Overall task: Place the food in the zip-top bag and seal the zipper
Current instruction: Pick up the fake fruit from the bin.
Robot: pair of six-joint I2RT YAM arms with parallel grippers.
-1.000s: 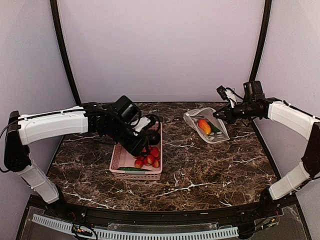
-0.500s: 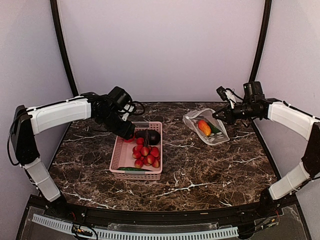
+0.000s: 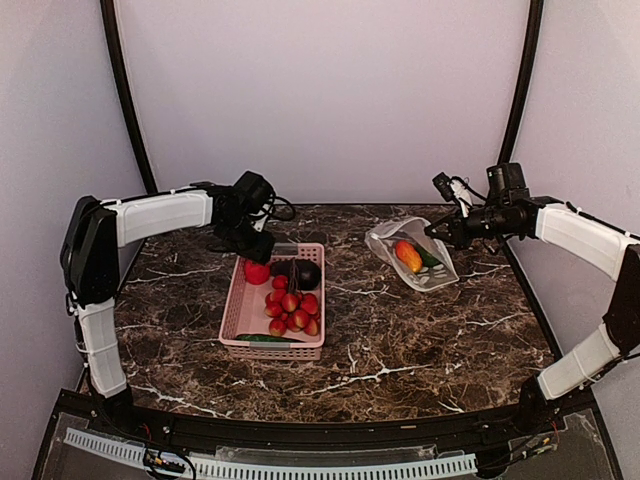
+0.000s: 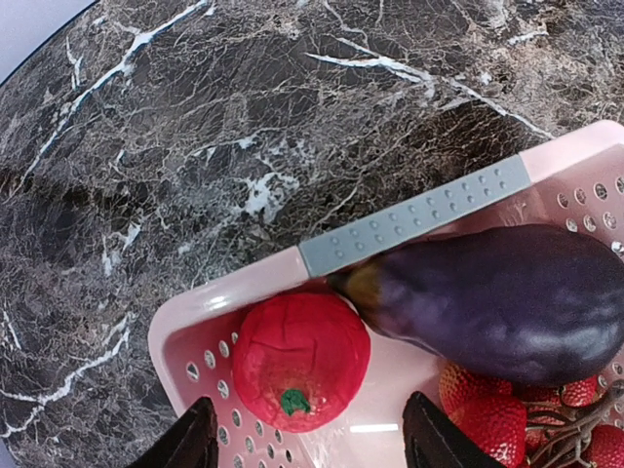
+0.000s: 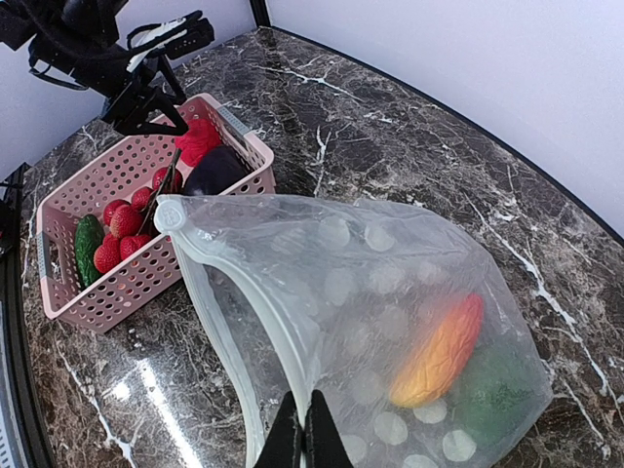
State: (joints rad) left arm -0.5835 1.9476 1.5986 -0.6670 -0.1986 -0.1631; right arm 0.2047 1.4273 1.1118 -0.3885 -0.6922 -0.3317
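Observation:
My left gripper point(image 4: 312, 444) hangs open over the far left corner of the pink basket point(image 4: 244, 283), its fingertips point(image 4: 190, 444) either side of a red round fruit point(image 4: 300, 363) without touching it. A dark purple eggplant point(image 4: 497, 302) lies beside that fruit. In the top view the left gripper point(image 3: 262, 252) is above the red fruit point(image 3: 257, 271). More red fruits point(image 3: 295, 310) and a cucumber point(image 3: 265, 338) lie in the basket. My right gripper point(image 5: 304, 434) is shut on the zip-top bag point(image 5: 370, 312) at its mouth, holding the zipper point(image 5: 234, 283) edge up. Mango point(image 5: 439, 351) and green pepper point(image 5: 497, 390) lie inside.
The pink basket point(image 3: 272, 348) stands left of centre on the dark marble table point(image 3: 400, 340), and the bag point(image 3: 410, 250) lies at the back right. A grey strip point(image 4: 414, 216) runs along the basket's far rim. Dark frame posts point(image 3: 125, 100) rise at both back corners.
My left gripper has come lower, left the basket's middle and drawn back to its far left corner, opening a little wider. The red fruit now shows below it. The right arm and bag are unchanged.

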